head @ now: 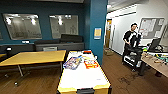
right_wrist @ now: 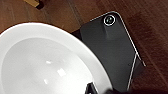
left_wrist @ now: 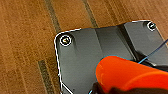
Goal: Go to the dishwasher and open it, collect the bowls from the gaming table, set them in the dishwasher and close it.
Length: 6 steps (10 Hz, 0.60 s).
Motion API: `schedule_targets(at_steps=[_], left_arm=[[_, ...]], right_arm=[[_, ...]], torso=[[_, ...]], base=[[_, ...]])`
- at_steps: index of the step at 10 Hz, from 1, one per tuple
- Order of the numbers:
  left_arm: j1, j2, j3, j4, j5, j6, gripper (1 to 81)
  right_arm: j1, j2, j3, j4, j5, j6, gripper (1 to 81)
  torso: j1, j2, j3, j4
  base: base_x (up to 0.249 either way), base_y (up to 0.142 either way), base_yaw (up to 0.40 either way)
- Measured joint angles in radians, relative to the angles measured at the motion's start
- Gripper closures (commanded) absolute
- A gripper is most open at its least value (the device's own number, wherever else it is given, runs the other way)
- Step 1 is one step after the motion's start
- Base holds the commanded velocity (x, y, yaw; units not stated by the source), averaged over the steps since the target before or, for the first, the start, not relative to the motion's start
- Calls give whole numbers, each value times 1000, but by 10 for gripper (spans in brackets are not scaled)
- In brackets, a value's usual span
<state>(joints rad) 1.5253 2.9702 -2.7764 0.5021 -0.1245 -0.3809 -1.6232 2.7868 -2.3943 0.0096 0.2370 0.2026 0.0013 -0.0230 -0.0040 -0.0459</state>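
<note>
Bowls in transit: white bowl (right_wrist: 47, 65) close under right wrist, orange bowl (left_wrist: 130, 75) under left, both above wood floor (left_wrist: 25, 37), apparently carried for dishwasher. End effector states: cannot tell. Ahead, white-topped desk (head: 82, 77) bears colourful boxes (head: 72, 62) near far edge.

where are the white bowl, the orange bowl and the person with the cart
white bowl (right_wrist: 47, 65): right wrist view, on its glossy inner surface.
orange bowl (left_wrist: 125, 73): left wrist view, on its curved outer side.
person (head: 131, 36): head view, on the torso, behind the black cart (head: 131, 58).
</note>
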Motion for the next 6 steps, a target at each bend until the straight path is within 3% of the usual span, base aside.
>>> schedule_targets(at_steps=[6], left_arm=[[0, 8, 0, 0, 0, 0, 811]], right_arm=[[-11, 22, -28, 0, -1, 2, 811]], torso=[[0, 0, 0, 0]], base=[[0, 0, -385]])
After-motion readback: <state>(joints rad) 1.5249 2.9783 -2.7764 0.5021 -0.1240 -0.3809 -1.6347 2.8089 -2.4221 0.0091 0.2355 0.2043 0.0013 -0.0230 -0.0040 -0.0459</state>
